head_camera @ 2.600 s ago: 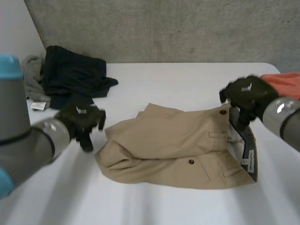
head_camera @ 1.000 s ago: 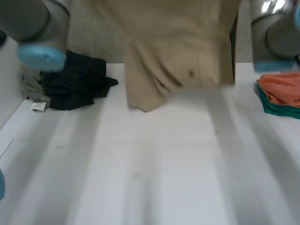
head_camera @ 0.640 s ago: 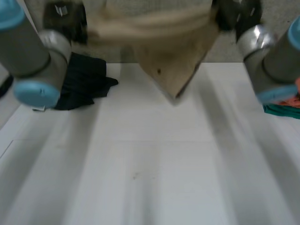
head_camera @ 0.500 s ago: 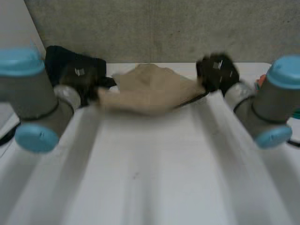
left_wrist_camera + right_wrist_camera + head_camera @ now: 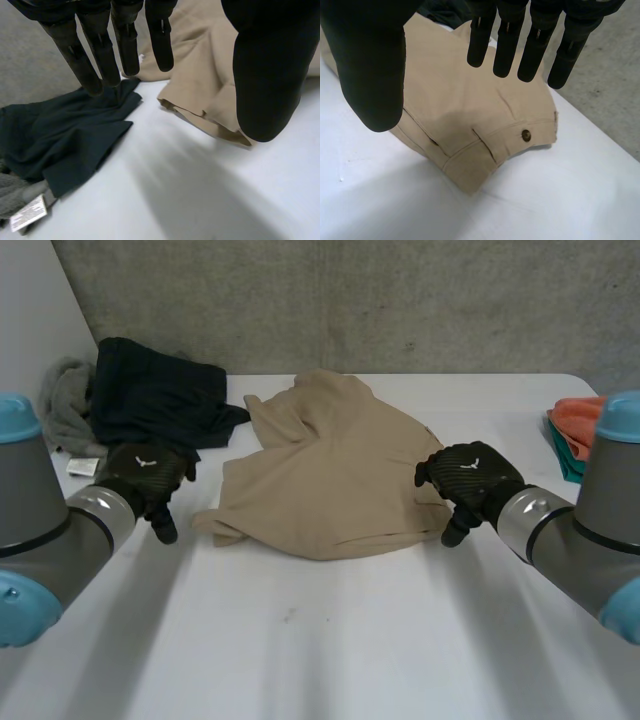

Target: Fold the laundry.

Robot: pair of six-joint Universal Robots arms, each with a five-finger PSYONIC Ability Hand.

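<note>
Tan trousers (image 5: 330, 475) lie crumpled in the middle of the white table (image 5: 330, 640). My left hand (image 5: 148, 480) hovers just off their left edge, fingers (image 5: 125, 45) straight and thumb (image 5: 265, 75) apart, holding nothing; the trousers' hem (image 5: 200, 95) lies beyond its fingertips. My right hand (image 5: 468, 480) is at the trousers' right edge, over the waistband. Its fingers (image 5: 507, 45) and thumb (image 5: 370, 70) are spread above the waistband with a brown button (image 5: 525, 134), touching no cloth.
A dark navy garment (image 5: 155, 405) and a grey one (image 5: 65, 405) with a white tag are piled at the back left, also the navy garment (image 5: 60, 140) near my left hand. Folded orange and green cloths (image 5: 580, 440) sit at the right edge.
The trousers were lifted high by both hands, swung down and dropped onto the table. Both hands have let go and drawn back to the sides, fingers now straight.
</note>
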